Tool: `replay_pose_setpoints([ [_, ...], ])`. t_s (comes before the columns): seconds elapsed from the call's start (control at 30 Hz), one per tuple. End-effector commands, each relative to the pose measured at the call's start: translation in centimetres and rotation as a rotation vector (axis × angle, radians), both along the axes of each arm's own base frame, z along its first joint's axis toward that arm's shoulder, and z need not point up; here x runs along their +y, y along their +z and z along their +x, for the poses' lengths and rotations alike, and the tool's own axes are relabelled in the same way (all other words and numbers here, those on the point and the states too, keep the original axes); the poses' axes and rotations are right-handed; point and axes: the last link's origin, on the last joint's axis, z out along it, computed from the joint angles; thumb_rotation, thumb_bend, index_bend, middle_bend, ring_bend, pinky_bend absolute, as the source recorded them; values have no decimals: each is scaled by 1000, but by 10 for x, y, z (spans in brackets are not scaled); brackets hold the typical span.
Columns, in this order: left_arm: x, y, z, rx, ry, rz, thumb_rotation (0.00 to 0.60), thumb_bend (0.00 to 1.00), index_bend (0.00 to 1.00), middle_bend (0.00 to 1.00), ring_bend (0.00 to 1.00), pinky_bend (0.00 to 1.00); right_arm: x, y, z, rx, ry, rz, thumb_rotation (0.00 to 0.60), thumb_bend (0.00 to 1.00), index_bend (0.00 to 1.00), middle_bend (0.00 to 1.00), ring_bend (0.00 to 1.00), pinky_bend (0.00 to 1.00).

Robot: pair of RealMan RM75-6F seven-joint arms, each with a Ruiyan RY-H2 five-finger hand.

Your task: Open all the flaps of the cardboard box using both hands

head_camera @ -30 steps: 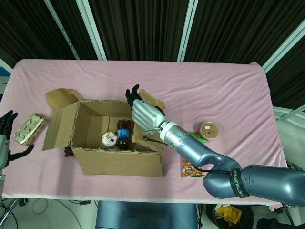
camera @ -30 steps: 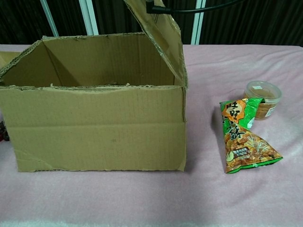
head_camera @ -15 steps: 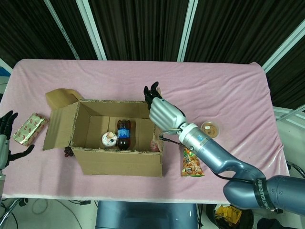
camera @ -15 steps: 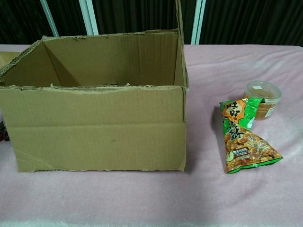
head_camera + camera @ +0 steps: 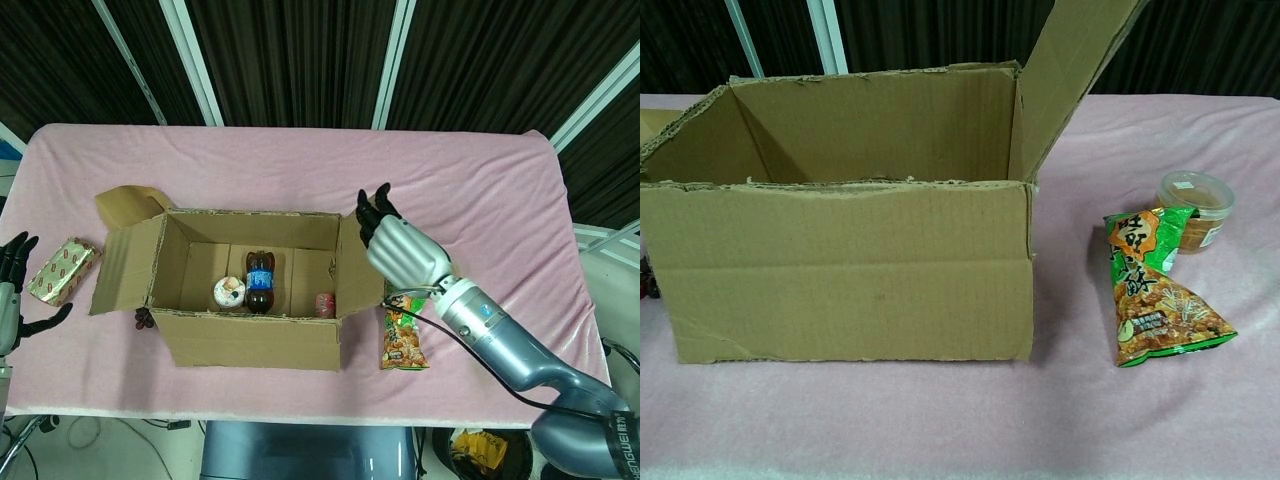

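Note:
The cardboard box (image 5: 250, 340) stands mid-table with its top open; a cola bottle (image 5: 261, 282), a small cup and a red can lie inside. Its left flap (image 5: 125, 265) is folded out flat. The right flap (image 5: 358, 262) leans outward to the right, and my right hand (image 5: 400, 248) presses on its inner side with fingers stretched out. In the chest view the box (image 5: 840, 270) fills the left, and the right flap (image 5: 1075, 70) slants up to the right; no hand shows there. My left hand (image 5: 12, 290) hovers with fingers spread at the table's far left edge, apart from the box.
A green-orange snack bag (image 5: 403, 340) (image 5: 1155, 300) lies just right of the box, under my right forearm. A lidded jar (image 5: 1195, 208) stands behind it. A gold-wrapped packet (image 5: 62, 270) lies near my left hand. Pink cloth (image 5: 450, 180) covers the table.
My right hand has swept rightward, pushing the right flap from leaning over the box, through upright, to tilting outward. The left hand has not moved.

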Motion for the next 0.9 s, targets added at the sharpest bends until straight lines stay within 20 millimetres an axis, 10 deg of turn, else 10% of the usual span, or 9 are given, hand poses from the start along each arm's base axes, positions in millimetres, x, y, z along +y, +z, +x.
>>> replay_pose_setpoints([
  [0.03, 0, 0, 0, 2, 1, 1, 600, 154, 0, 0, 0, 0, 2, 9, -17, -5, -36, -22, 600, 400, 272, 172, 99, 226],
  [0.47, -3, -3, 0, 55, 1, -22, 600, 154, 0, 0, 0, 0, 22, 16, -97, -285, -279, -38, 600, 398, 249, 168, 100, 226],
  [0.9, -17, 4, 8, 195, -4, -42, 600, 154, 0, 0, 0, 0, 78, -4, -211, -972, -501, -138, 600, 303, 0, 2, 0, 226],
])
